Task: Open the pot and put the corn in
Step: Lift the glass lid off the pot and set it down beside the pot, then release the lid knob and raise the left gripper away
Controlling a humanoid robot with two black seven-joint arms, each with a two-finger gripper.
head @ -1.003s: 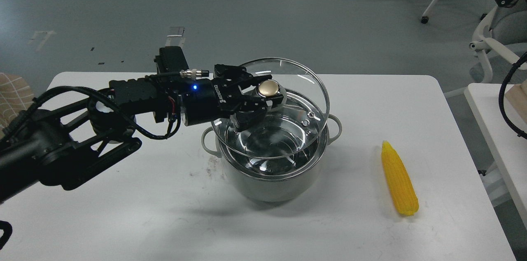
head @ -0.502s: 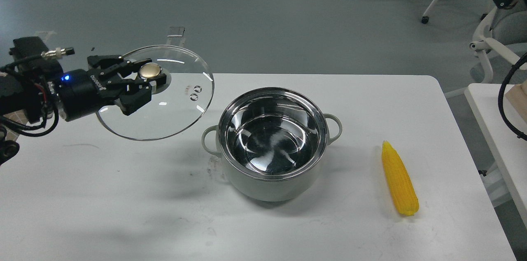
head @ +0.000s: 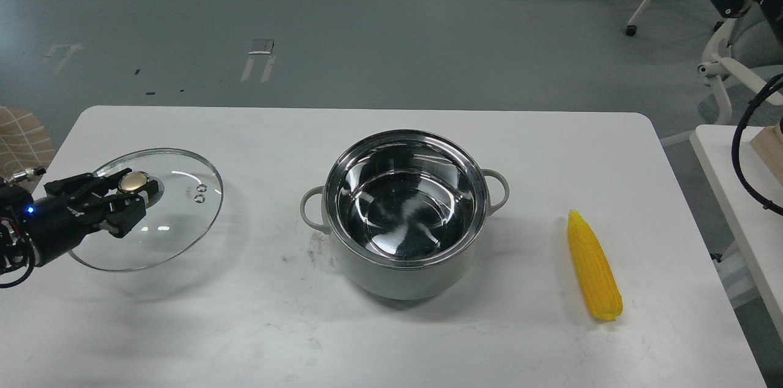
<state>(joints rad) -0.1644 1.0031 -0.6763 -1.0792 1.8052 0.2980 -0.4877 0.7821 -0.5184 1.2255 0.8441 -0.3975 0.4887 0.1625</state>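
- Now, head view: lid is off the pot. A second ago it hung just above the rim; half a second ago it was carried out to the left at height; now it is low over the left end of the table, near the edge.
- Left claw is closed on the lid's gold knob. Can't tell whether the glass rim touches the table; its shadow sits close under it.
- Meaning: the opening step looks done. Pot is uncovered, steel inside shows empty. Lid not yet released.
- Pot sits well to the right of the left claw, nothing between them.
- Corn lies flat on the table beyond the pot, on its far side from the claw, well apart from both, untouched.
- Right claw is partly visible at the top right corner. My read: the corn pickup suits that arm.
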